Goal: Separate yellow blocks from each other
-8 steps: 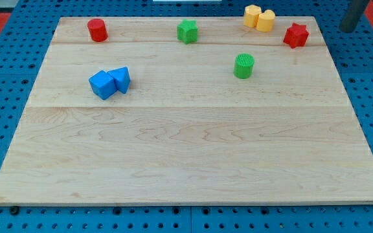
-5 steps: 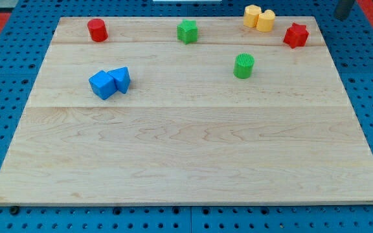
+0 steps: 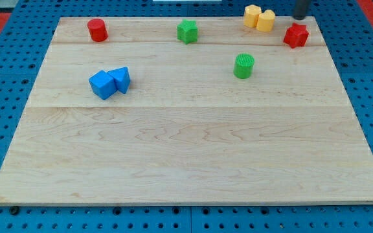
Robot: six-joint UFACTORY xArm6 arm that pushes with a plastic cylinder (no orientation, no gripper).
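Note:
Two yellow blocks touch each other at the view's top edge of the wooden board (image 3: 186,149): a hexagonal one (image 3: 252,15) on the left and a rounder one (image 3: 265,20) on the right. My tip (image 3: 300,16) shows at the view's top, off the board's top edge, to the right of the yellow pair and just above the red star block (image 3: 296,35). It touches no block.
A red cylinder (image 3: 96,30) stands at the top left. A green star-like block (image 3: 187,30) is at the top middle, a green cylinder (image 3: 243,66) below the yellow pair. A blue cube (image 3: 102,85) and a blue triangular block (image 3: 120,79) touch at the left.
My tip has moved left along the view's top edge, from the top right corner to just above the red star. No block has moved.

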